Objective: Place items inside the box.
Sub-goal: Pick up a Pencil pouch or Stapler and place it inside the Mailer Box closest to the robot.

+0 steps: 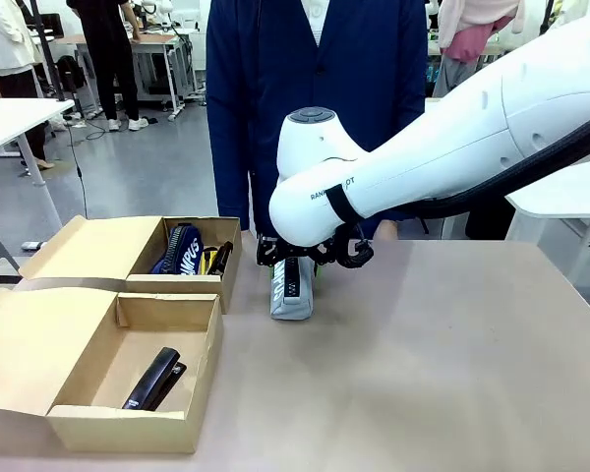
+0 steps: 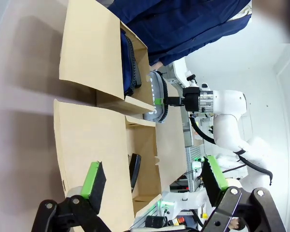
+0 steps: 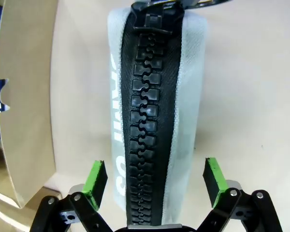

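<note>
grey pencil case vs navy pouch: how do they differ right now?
Colour: the grey pencil case is light grey with a black zip; the navy pouch is dark blue. Place: the grey pencil case lies on the table, between the fingers of the open right tool; the navy pouch sits in the far box. Both carry white lettering.
</note>
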Controlling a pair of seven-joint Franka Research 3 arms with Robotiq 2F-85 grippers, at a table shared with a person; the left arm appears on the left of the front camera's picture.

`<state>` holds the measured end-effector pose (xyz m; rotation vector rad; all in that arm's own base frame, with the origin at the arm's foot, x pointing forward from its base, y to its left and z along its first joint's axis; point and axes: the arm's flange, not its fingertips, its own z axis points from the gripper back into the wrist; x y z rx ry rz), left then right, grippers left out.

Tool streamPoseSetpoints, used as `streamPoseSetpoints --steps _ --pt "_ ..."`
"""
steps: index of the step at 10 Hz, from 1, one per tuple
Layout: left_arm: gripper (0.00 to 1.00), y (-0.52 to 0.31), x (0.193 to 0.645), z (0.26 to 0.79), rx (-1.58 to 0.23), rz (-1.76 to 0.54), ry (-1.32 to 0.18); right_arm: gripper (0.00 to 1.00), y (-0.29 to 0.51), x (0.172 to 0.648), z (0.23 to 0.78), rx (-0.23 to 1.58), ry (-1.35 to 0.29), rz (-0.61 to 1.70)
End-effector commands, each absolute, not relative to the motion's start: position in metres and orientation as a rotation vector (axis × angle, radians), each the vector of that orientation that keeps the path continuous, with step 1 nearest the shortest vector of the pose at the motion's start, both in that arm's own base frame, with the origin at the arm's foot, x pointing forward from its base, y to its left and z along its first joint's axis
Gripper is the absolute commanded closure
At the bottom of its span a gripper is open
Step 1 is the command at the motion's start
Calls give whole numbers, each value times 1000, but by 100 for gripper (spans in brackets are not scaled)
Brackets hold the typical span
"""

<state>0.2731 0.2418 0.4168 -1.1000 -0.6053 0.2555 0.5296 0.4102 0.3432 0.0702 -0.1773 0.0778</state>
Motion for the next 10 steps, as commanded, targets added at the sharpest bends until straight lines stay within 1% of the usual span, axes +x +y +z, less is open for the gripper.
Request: streamPoseSetpoints --steps 1,3,4,5,6,10 --pt "0 242 274 417 -1115 244 -638 60 413 525 346 23 -200 42" --pt "0 242 274 417 -1115 244 -638 60 413 524 343 14 -204 44" --pt "0 242 274 417 -1115 244 -638 65 412 523 344 11 -207 44" --pt "0 242 274 417 -1115 244 -638 75 411 522 344 10 -208 41" --pt "0 242 274 417 -1115 244 -638 100 409 522 345 12 -206 37" --pt "0 242 274 417 -1115 244 -638 100 393 515 357 23 -199 29"
